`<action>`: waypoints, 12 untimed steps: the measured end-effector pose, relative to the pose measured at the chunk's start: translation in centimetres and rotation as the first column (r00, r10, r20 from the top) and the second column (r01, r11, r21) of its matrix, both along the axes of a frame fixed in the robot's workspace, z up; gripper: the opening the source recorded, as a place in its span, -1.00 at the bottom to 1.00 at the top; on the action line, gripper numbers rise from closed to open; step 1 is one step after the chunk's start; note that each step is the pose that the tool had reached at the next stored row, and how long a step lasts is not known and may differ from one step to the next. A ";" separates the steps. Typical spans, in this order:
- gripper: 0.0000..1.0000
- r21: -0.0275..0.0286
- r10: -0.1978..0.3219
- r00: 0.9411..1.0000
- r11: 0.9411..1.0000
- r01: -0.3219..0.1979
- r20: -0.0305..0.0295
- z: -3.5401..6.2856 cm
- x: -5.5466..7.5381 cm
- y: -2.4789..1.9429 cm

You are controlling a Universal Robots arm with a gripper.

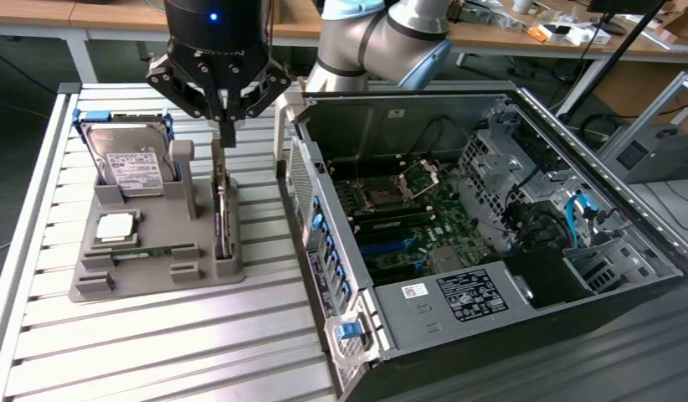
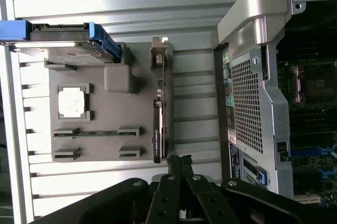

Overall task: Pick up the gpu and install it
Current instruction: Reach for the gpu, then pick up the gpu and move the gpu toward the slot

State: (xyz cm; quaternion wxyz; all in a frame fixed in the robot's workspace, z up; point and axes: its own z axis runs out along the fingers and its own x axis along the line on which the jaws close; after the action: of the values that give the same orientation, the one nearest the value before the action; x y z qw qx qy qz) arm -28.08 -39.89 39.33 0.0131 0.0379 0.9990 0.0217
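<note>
Approaching for the pick, by my read: the gpu (image 1: 220,213) is not yet lifted and nothing is installed. It stands on edge in a slot along the grey holder's (image 1: 154,280) edge nearest the computer case (image 1: 321,243), with the hard drive (image 1: 132,163) at the holder's opposite far corner. The gripper (image 1: 226,134) hovers a little to the right of the card, well above its top edge and apparently not touching it. The jaws look pressed together with nothing between them. In the wrist view the gpu (image 2: 159,124) runs straight out from the gripper (image 2: 179,160), square to the closing direction. A grasp likely calls for the jaws to part, straddle the thin top edge, and descend squarely.
</note>
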 end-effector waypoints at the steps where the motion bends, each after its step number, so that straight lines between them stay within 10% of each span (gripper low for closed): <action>1: -0.79 0.000 0.000 1.000 1.000 0.000 0.000 0.00 -0.1 0.00; 12: -0.79 0.000 0.000 1.000 1.000 0.000 0.000 0.00 -0.5 0.00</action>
State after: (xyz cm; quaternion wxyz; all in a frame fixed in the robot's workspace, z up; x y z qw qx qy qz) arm -28.57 -39.89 39.33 0.0131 0.0379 0.9990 0.0217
